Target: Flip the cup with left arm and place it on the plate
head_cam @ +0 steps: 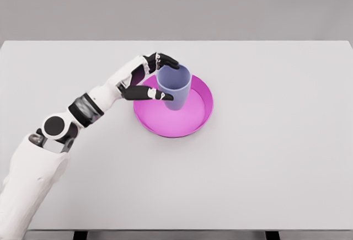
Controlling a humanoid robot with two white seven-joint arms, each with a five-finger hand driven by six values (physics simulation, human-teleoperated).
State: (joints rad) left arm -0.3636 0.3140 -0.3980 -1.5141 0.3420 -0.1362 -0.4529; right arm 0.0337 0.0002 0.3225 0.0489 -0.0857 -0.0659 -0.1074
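From the head camera I saw the left arm (pixel 83 110) reaching in from the lower left of the picture, stretched out over the white table (pixel 276 157) toward its middle. The left hand (pixel 144 78) was at the left side of the cup (pixel 175 87), with its dark fingers (pixel 167 60) curved past the far side of the rim and the thumb (pixel 149 93) laid across the near side of the cup wall. The hand was closed part way round the cup, thumb and fingers on opposite sides of it; the thumb tip lay against the cup, and I took that as a grasp, though I could not see how firmly the far fingers pressed.

The cup was pale blue-grey and stood mouth up, so I could look into its open top. It was inside the rim of the magenta plate (pixel 199 120), over the plate's far middle part. I could not tell for certain whether its base rested on the plate floor or hung just above it.

The plate sat near the middle of the table, a little left of centre. The right arm did not show anywhere in the view.
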